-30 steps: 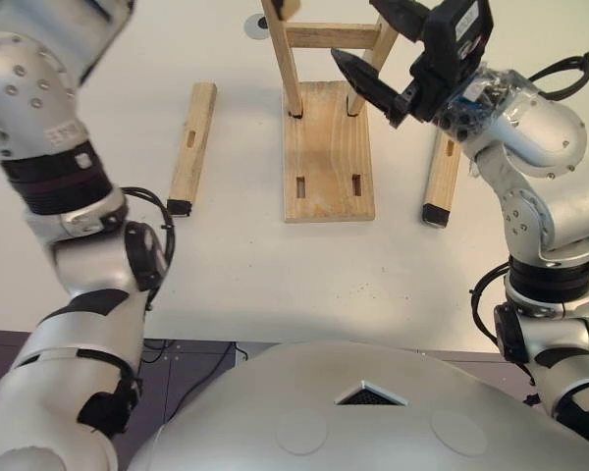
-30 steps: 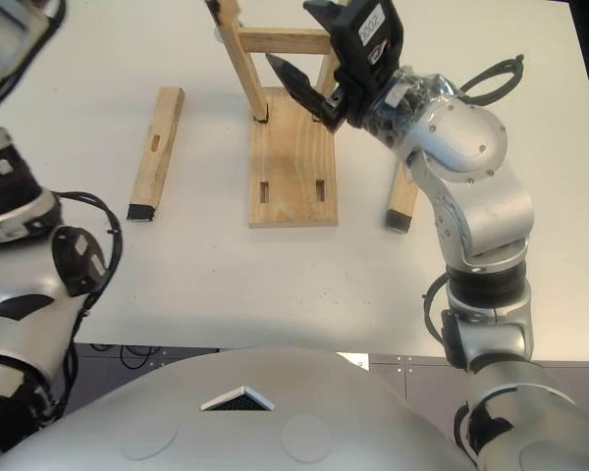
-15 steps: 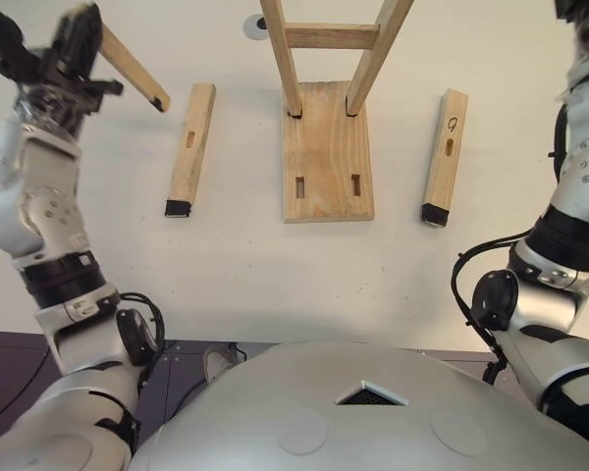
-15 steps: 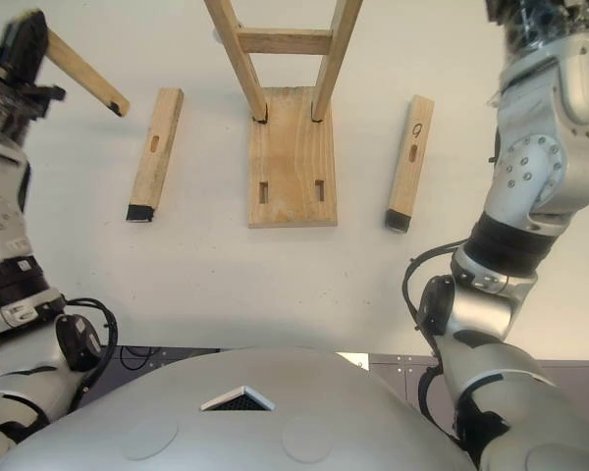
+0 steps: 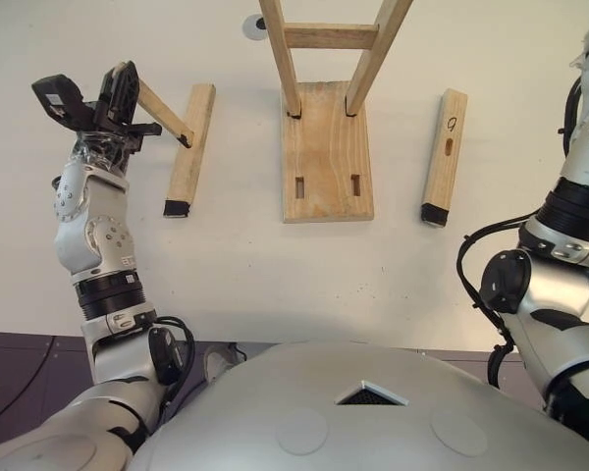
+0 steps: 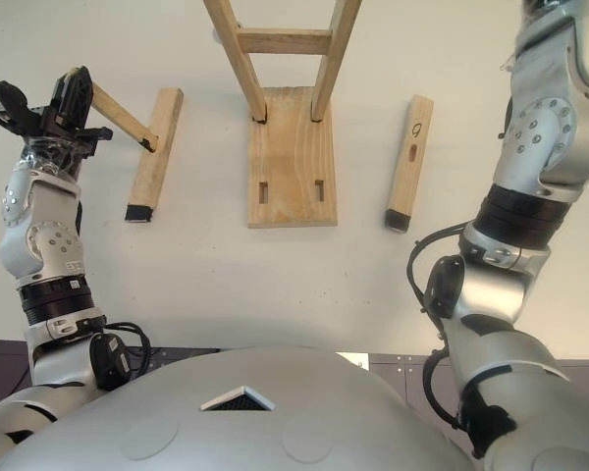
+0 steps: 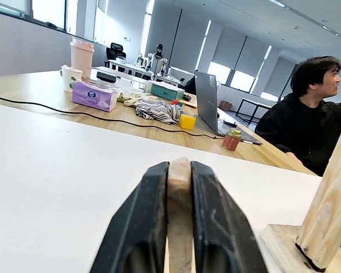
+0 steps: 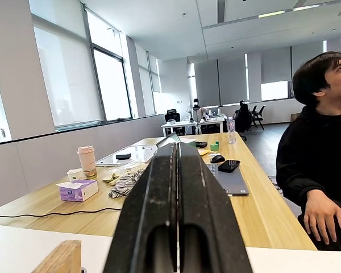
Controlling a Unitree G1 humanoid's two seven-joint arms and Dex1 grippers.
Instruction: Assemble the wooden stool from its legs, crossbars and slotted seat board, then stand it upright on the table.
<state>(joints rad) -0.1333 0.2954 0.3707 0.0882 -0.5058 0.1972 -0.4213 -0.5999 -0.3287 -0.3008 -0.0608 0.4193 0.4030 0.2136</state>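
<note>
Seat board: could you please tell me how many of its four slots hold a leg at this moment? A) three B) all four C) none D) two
D: two legs, joined by a crossbar, stand in the far slots of the seat board, while its two near slots are empty.

There was one slotted seat board [image 5: 326,147]. There were four legs. The left standing leg [image 5: 281,59] and right standing leg [image 5: 373,59] rose from the board's 12 o'clock end. The left loose leg [image 5: 190,147] lay at its 9 o'clock and the right loose leg [image 5: 445,157] at 3 o'clock. There were two crossbars: the fitted crossbar [image 5: 329,36] joined the standing pair, and the loose crossbar [image 5: 162,108] was at 10 o'clock. One small disc [image 5: 252,26] lay near 12 o'clock.
</note>
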